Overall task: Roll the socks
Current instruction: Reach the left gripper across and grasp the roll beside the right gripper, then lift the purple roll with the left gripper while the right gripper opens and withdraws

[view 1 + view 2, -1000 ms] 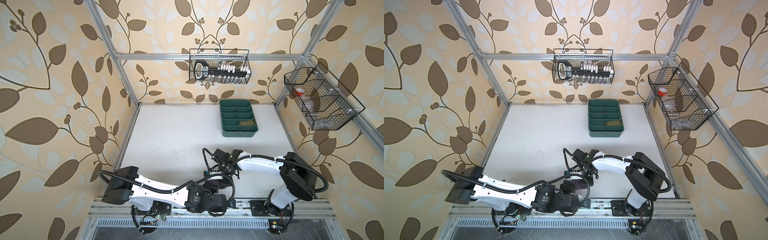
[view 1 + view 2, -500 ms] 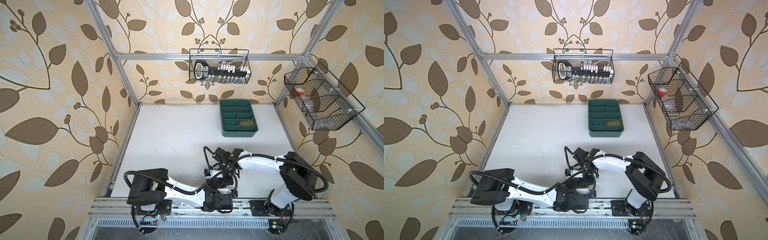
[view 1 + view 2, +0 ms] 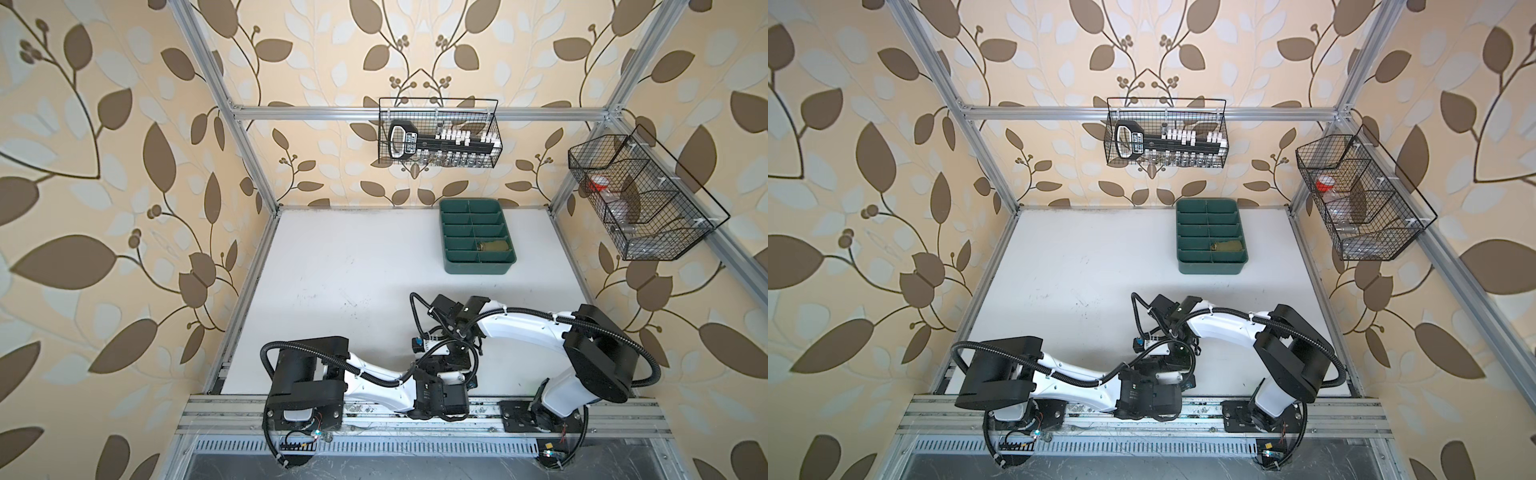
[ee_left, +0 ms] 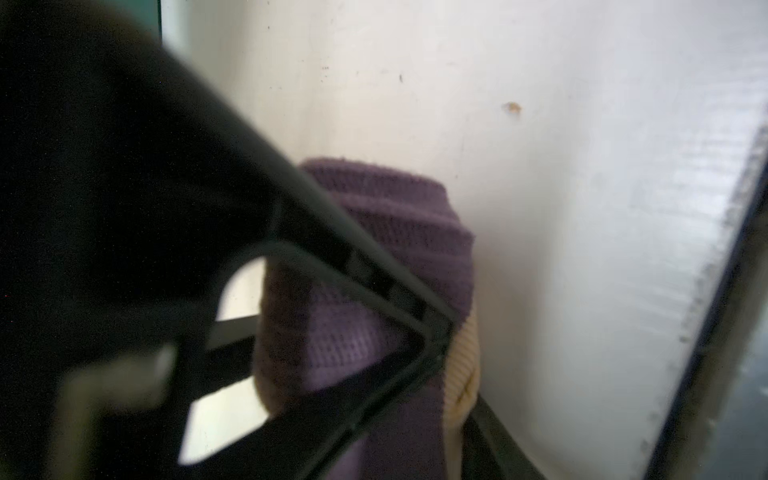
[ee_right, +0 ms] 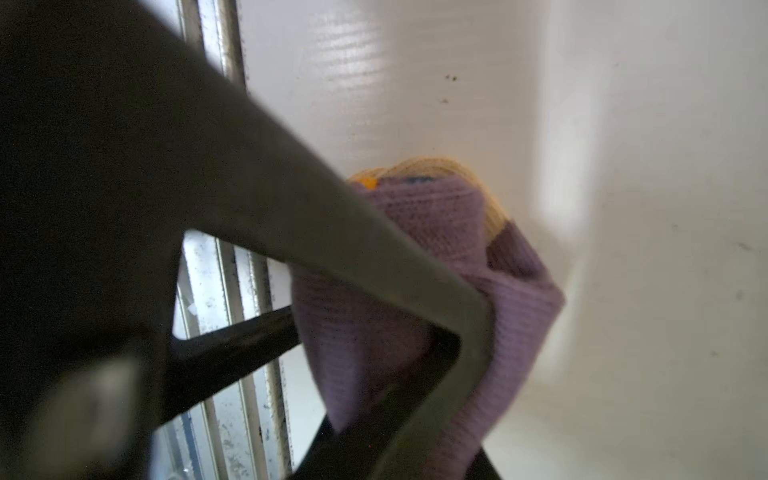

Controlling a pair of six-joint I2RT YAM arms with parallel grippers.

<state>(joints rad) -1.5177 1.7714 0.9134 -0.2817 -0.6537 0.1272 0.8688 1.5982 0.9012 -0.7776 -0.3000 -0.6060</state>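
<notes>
Both arms crowd together near the six o'clock edge of the white table (image 3: 332,270). The purple sock (image 4: 395,232) is bunched up there between them, a cream patch showing at one end. The right gripper (image 5: 449,390) pinches a fold of it, jaws closed on the cloth. The left gripper (image 4: 461,374) straddles the same sock; whether its jaws press it I cannot tell. Off at one o'clock, the olive sock (image 3: 494,246) lies in a three-o'clock-side compartment of the green tray (image 3: 478,266).
</notes>
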